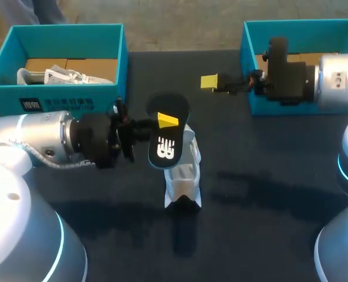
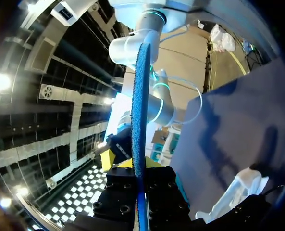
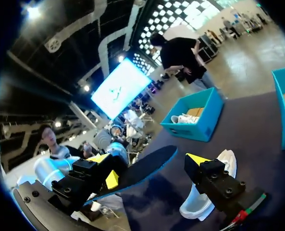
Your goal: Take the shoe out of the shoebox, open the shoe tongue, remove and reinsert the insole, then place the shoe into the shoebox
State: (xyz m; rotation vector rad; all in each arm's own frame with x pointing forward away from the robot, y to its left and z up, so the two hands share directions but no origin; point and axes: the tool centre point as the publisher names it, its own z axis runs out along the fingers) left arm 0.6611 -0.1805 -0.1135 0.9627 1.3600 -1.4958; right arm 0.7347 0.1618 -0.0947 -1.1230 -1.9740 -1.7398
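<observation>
My left gripper (image 1: 162, 121) is shut on a dark insole (image 1: 168, 132) with a white logo, held tilted above the heel of a white shoe (image 1: 183, 173) that stands on the dark table. Seen from the left wrist, the insole (image 2: 140, 106) stands edge-on between the fingers of that gripper (image 2: 141, 195), with the shoe (image 2: 238, 190) below and to one side. My right gripper (image 1: 210, 82) hangs open and empty in front of the right teal shoebox (image 1: 251, 64). In the right wrist view the insole (image 3: 149, 168) lies ahead of its spread gripper (image 3: 148, 160), apart from both fingers.
A second teal shoebox (image 1: 62, 97) at the back left holds another white shoe (image 1: 62, 75). The right box stands at the back right, behind my right arm. Dark table surface (image 1: 262, 194) stretches in front of the shoe.
</observation>
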